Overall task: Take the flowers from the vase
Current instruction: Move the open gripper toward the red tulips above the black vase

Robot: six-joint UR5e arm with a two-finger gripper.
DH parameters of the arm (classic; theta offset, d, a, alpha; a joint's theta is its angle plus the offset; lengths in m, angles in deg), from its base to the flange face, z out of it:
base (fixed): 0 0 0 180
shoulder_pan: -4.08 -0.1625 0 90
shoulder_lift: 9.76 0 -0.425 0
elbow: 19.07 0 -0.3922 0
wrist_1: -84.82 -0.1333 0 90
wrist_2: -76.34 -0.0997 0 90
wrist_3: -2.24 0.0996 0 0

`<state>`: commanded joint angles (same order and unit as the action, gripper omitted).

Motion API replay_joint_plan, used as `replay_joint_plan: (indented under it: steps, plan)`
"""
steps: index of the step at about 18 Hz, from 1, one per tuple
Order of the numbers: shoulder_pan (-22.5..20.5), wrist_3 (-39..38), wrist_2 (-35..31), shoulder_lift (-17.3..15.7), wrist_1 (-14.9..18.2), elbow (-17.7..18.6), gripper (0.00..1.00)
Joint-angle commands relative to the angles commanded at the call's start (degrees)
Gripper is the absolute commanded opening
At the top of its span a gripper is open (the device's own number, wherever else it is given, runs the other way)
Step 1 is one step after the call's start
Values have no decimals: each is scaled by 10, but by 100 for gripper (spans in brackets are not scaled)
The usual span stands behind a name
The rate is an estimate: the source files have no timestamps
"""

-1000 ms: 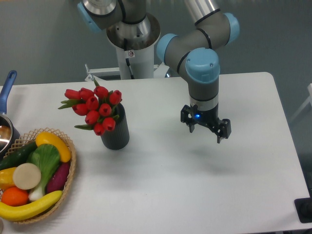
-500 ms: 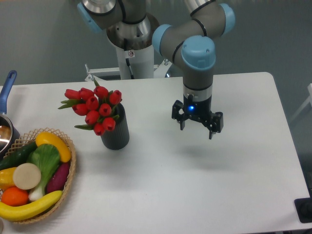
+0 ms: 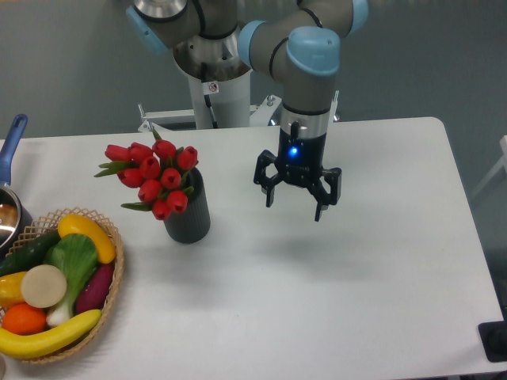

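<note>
The flowers (image 3: 154, 178), a tight bunch of red tulip buds with green leaves, stand in the vase (image 3: 188, 215), a dark ribbed cylinder on the left half of the white table. The bunch leans to the left over the vase mouth. My gripper (image 3: 294, 206) hangs open and empty above the table, to the right of the vase and well apart from it, fingers pointing down. A blue light shows on its wrist.
A woven basket (image 3: 111, 297) with a banana, an orange, a cucumber and other produce sits at the front left. A pot with a blue handle (image 3: 9, 146) is at the left edge. The robot base (image 3: 214, 79) stands behind the table.
My gripper has moved left and a little back, toward the vase, and has turned slightly. It stays open. The flowers and vase have not moved.
</note>
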<state>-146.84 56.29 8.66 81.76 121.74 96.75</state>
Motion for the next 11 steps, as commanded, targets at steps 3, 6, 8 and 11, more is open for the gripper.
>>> replay_joint_plan:
  steps: [3,6,8,11]
  plan:
    - [-3,3,0,-38,-11,31,100]
    - [-11,48,1,-90,-11,59,100]
    - [-11,56,8,-123,-10,85,100]
    - [-8,57,56,-143,-10,128,100]
